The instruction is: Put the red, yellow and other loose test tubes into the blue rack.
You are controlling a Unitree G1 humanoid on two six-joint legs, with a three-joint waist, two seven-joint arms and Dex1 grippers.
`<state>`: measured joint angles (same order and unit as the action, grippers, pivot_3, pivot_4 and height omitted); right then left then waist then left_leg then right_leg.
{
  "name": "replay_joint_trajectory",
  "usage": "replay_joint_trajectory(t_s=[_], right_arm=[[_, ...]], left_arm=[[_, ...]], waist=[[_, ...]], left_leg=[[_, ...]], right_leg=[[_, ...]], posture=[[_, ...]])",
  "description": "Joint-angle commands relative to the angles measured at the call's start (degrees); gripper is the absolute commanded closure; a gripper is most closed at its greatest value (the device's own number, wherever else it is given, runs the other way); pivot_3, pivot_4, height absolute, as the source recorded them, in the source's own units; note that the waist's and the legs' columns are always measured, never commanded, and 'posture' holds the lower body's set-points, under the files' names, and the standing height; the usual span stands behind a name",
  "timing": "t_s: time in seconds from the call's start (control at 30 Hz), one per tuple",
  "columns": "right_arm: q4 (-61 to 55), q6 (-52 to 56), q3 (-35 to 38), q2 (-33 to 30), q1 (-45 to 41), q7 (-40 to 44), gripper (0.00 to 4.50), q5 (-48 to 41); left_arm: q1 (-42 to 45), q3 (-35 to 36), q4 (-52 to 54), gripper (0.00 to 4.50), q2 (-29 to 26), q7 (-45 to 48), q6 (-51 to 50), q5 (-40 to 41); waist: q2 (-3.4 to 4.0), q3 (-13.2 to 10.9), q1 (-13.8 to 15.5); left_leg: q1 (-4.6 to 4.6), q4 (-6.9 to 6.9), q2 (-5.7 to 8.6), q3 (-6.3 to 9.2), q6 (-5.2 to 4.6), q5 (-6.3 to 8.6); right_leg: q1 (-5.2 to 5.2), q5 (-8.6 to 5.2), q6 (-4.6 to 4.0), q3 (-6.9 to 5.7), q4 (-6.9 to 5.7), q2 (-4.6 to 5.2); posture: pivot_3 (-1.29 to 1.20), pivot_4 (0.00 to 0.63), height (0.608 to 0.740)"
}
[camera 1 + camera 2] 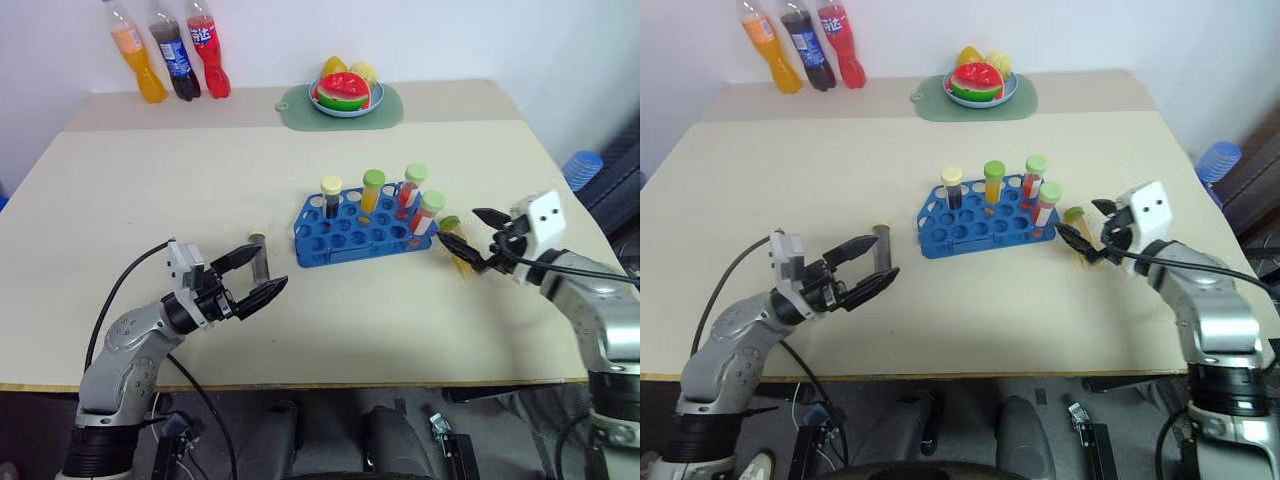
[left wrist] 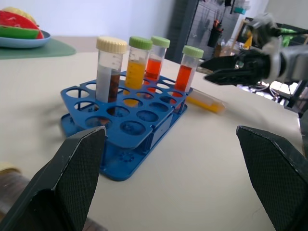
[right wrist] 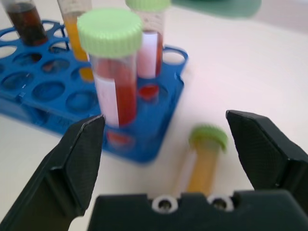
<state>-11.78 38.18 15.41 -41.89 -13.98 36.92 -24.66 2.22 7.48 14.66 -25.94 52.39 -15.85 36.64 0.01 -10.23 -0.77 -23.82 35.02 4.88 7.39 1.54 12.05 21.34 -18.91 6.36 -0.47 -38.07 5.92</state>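
The blue rack (image 1: pixel 345 240) stands mid-table and holds a dark tube (image 1: pixel 331 196), a yellow tube (image 1: pixel 372 190) and two red tubes (image 1: pixel 412 187) with green caps. Just right of the rack, a loose yellow tube (image 1: pixel 456 243) with a green cap lies on the table. My right gripper (image 1: pixel 457 225) is open right over it, with nothing between its fingers; the right wrist view shows the tube (image 3: pixel 204 163) lying between them. A loose dark tube (image 1: pixel 259 258) lies left of the rack. My left gripper (image 1: pixel 273 265) is open beside it and holds nothing.
Three soda bottles (image 1: pixel 180 50) stand at the table's back left. A plate of fruit (image 1: pixel 345 95) sits on a green mat at the back centre. A blue object (image 1: pixel 582 166) sits off the table's right side. The table's front edge runs just below both arms.
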Motion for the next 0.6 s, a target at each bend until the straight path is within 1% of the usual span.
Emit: replay_joint_trajectory(t_s=[0.03,0.13,0.23,0.3,0.43,0.6], right_arm=[[-3.61,9.19,3.18,-3.07,-1.77,-0.83,0.09,-4.04],[-1.38,16.92,-0.13,-6.27,-5.73,-2.22,0.09,-3.00],[2.49,22.95,-2.70,-6.70,-11.07,-2.13,0.09,-3.83],[7.76,26.10,-4.85,-5.90,-16.09,-2.60,0.09,-3.18],[16.78,26.51,-8.95,-4.84,-22.92,-3.34,0.09,-0.22],[24.64,25.96,-13.55,-4.72,-27.51,-1.81,0.09,2.71]], left_arm=[[-0.06,-0.36,0.90,0.00,-0.05,0.40,0.81,-0.20],[-0.05,-1.09,0.90,0.00,-0.45,1.13,0.71,-0.68],[0.02,-1.46,0.89,0.00,-1.04,1.95,1.04,-1.32],[-0.52,-1.73,1.70,0.00,-2.05,3.72,1.79,-1.56],[-1.58,-1.95,3.21,0.00,-3.68,6.96,3.57,-1.23],[-2.97,-1.40,5.34,0.00,-5.92,10.77,3.67,0.57]], waist=[[0.00,0.00,0.08],[0.02,-0.01,0.08],[0.02,-0.01,0.07],[0.01,-0.02,0.08],[0.02,-0.02,0.08],[0.02,-0.02,0.15]], left_leg=[[0.00,0.00,-0.01,0.00,0.00,0.00],[-0.01,0.00,-0.01,-0.02,0.00,0.00],[-0.03,0.01,0.00,-0.04,-0.01,0.01],[-0.06,0.01,-0.01,-0.04,-0.01,0.01],[-0.12,0.00,-0.01,-0.05,-0.01,0.01],[-0.24,0.02,0.02,-0.05,-0.02,0.01]], right_leg=[[0.00,0.00,0.00,0.00,0.00,0.00],[0.00,0.00,-0.01,0.00,0.01,0.00],[0.02,0.00,-0.01,0.00,0.02,0.02],[0.04,0.00,-0.01,0.00,0.02,0.02],[0.09,0.00,-0.01,0.00,0.04,0.03],[0.16,0.00,-0.01,-0.01,0.07,0.03]], posture=[[0.00,0.150,0.740],[0.00,0.150,0.740],[0.00,0.150,0.740],[0.00,0.150,0.740],[0.00,0.150,0.740],[0.00,0.150,0.740]])
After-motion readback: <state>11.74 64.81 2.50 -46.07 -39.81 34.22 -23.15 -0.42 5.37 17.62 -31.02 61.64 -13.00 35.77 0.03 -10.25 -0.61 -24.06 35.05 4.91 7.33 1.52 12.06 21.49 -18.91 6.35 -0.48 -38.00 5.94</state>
